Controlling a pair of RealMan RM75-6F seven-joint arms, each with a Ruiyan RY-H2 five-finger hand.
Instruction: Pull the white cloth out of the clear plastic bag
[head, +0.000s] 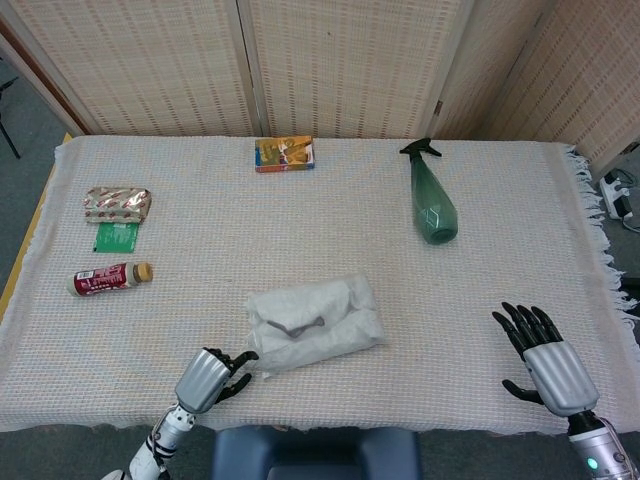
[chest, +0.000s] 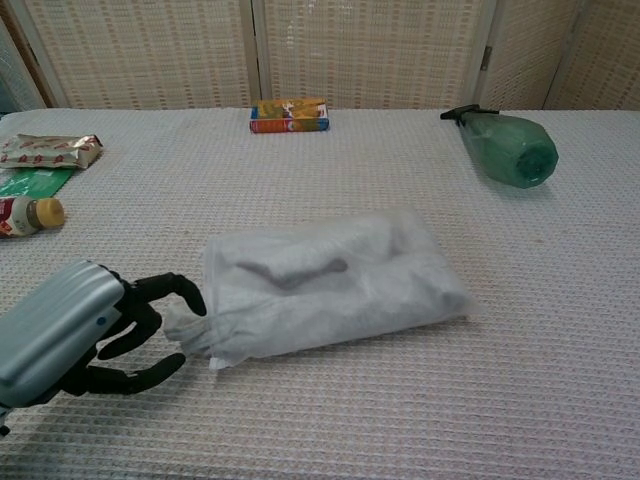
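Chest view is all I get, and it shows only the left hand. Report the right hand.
Observer: The right hand is over the table's near right corner, fingers spread, holding nothing.
Operator: Give me its spacing from the bag.
Observer: Well apart. Bare tablecloth lies between it and the clear plastic bag.
Operator: Now the left, from above.
Observer: The left hand sits at the bag's near left corner, and its forearm comes in over the table's near edge.
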